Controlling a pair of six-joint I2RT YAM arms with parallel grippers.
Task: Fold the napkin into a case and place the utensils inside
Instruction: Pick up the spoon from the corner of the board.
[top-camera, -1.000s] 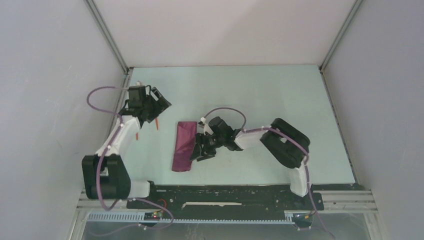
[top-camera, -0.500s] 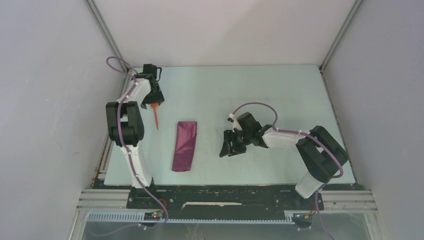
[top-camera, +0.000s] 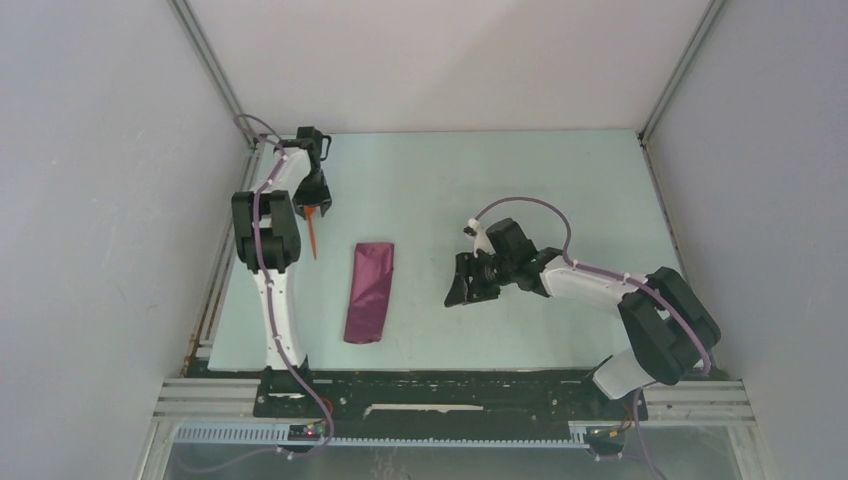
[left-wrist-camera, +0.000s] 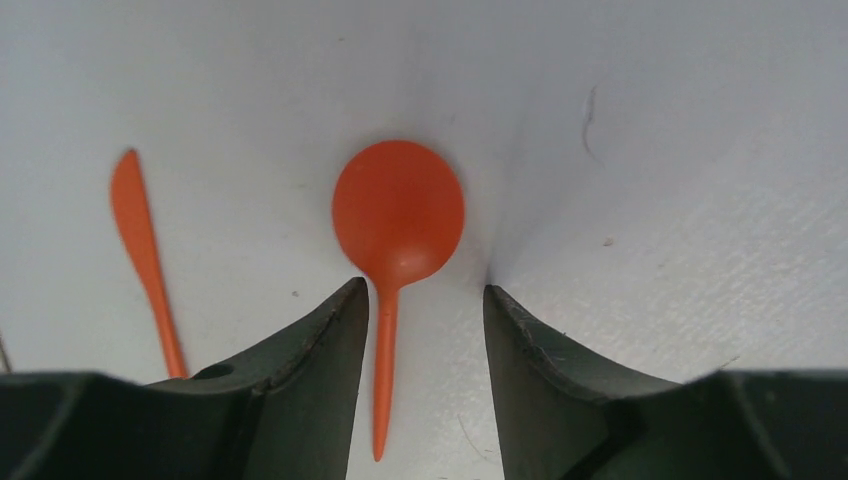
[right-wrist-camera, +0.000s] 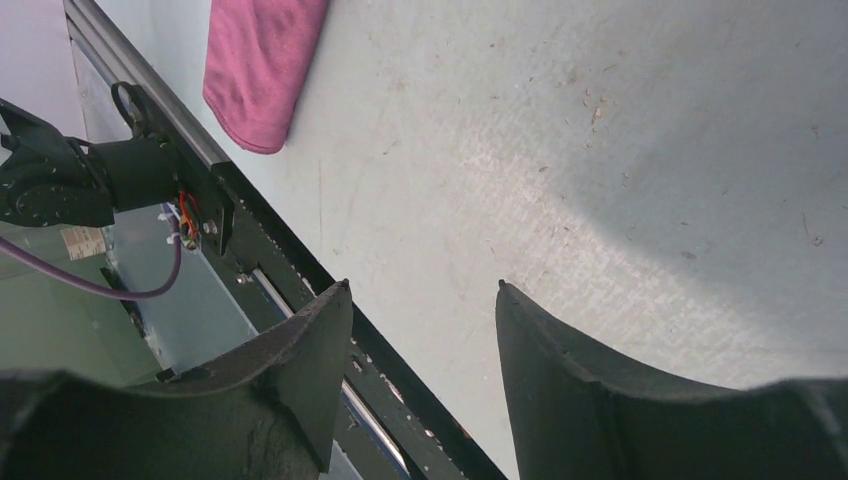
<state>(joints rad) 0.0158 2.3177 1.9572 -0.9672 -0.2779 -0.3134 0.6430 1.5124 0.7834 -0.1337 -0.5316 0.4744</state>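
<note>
As the case is folded, only loading remains: far left, left end effector straddles the spoon handle, jaws apart, ungripped; right end effector gapes empty.

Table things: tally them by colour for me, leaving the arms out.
Orange: 2, a spoon and a thin knife-like piece
Maroon: 1, the folded napkin
Total: 3

Spoon smooth plastic; napkin matt cloth.
</note>
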